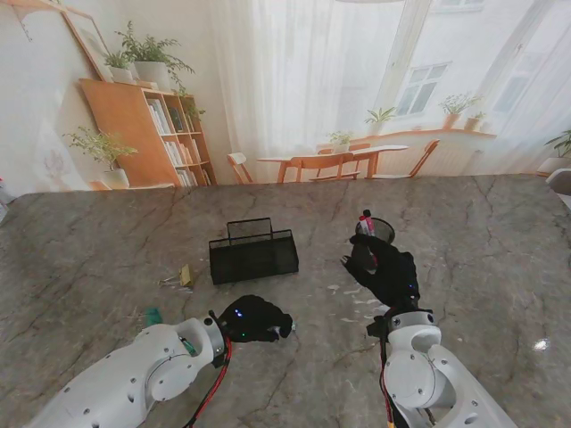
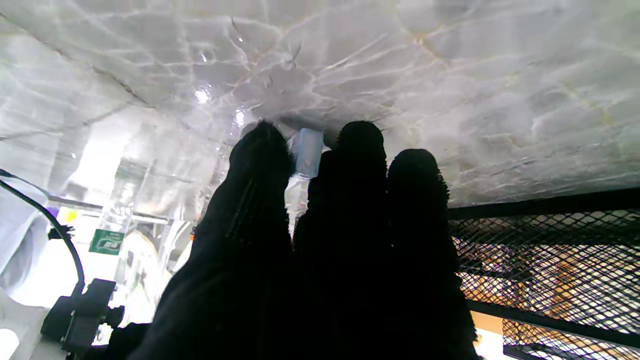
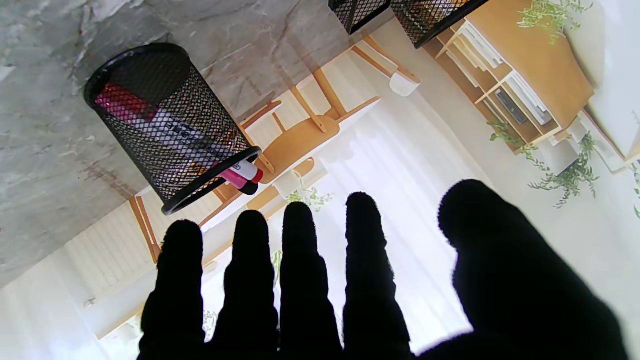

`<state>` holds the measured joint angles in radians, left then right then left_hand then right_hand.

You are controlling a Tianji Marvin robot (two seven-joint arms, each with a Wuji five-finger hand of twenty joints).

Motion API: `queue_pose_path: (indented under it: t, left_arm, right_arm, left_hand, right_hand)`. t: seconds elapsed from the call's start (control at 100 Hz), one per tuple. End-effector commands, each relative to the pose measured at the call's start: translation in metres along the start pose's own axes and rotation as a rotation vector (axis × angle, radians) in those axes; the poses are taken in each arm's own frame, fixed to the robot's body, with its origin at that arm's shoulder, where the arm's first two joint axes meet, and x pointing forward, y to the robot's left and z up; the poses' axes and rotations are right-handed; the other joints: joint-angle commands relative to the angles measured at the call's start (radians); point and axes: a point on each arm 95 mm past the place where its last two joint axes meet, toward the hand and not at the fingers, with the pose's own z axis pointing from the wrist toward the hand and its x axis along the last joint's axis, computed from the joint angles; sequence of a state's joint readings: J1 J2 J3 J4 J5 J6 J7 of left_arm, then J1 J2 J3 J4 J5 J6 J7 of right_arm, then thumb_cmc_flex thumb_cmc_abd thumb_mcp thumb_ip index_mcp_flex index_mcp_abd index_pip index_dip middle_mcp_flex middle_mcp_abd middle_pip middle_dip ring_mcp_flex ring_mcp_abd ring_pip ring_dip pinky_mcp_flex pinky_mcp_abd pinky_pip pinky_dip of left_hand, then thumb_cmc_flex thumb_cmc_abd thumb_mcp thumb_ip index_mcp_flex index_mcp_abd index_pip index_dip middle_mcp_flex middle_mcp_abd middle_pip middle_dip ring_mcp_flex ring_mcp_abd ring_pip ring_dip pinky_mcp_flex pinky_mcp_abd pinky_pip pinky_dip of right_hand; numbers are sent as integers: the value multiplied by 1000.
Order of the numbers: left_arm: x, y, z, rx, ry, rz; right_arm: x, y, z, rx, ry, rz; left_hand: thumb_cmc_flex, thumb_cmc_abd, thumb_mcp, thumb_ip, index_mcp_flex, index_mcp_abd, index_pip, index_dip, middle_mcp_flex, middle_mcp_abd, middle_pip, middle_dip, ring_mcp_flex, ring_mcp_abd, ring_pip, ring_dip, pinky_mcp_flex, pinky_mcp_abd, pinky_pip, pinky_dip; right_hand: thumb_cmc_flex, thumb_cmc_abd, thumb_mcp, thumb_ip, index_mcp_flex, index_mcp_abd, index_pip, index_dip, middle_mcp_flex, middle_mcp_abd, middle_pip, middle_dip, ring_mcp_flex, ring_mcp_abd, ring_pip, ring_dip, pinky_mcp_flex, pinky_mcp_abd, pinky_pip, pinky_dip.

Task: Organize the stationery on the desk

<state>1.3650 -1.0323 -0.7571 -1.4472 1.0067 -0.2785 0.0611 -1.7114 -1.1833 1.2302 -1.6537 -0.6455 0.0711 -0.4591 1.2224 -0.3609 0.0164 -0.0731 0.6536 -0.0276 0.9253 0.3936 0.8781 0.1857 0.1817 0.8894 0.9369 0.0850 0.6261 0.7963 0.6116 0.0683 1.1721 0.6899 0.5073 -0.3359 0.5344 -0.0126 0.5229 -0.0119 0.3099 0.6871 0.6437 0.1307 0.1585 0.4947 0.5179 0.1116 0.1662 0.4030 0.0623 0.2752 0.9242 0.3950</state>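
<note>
Pinching down on the marble table [image 1: 89, 241] with the left hand [image 1: 254, 318], right hand [image 1: 384, 272] spread wide beside the mesh pen cup [image 1: 378, 230].

Curled black-gloved left fingers [image 2: 260, 165] closing around a small pale translucent object [image 2: 306, 150] pressed against the tabletop, gripped between thumb and forefingers; too blurred to name. Sitting just farther from me than that hand, slightly left of table centre, the black mesh desk organizer [image 1: 253, 253]. Lying left of it, a small yellowish item [image 1: 186, 275], and nearer to me a small green item [image 1: 153, 316], both too small to identify. Holding nothing on the right: all five fingers [image 3: 300, 240] straight and apart, hovering just short of the cup. Standing inside the cup, red-and-white markers [image 3: 240, 175] poking past the rim.
</note>
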Motion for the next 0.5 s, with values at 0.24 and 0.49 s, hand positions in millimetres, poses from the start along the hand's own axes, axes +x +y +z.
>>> queue_pose_path:
  t: [0.24, 0.49]
  left_arm:
    - [6, 33, -14, -76, -13, -21]
    - [6, 34, -6, -102, 13, -20]
  right_arm:
    - [-1, -2, -1, -7, -6, 11]
    - [-1, -1, -1, -15, -15, 11]
  left_hand:
    - [33, -78, 74, 60, 3, 0, 82, -3, 192, -118, 120, -52, 27, -23, 47, 48, 27, -15, -12, 22]
    - [29, 8, 43, 40, -78, -16, 94, 24, 114, -133, 139, -15, -46, -39, 39, 62, -43, -6, -7, 49]
  right_hand:
    - [-6, 40, -30, -12, 26, 2, 18, 28, 13, 1, 16, 15, 19, 0, 12, 16, 6, 12, 26, 23]
    - [-2, 43, -33, -11, 31, 1, 22, 32, 17, 1, 18, 17, 21, 2, 14, 17, 8, 14, 31, 24]
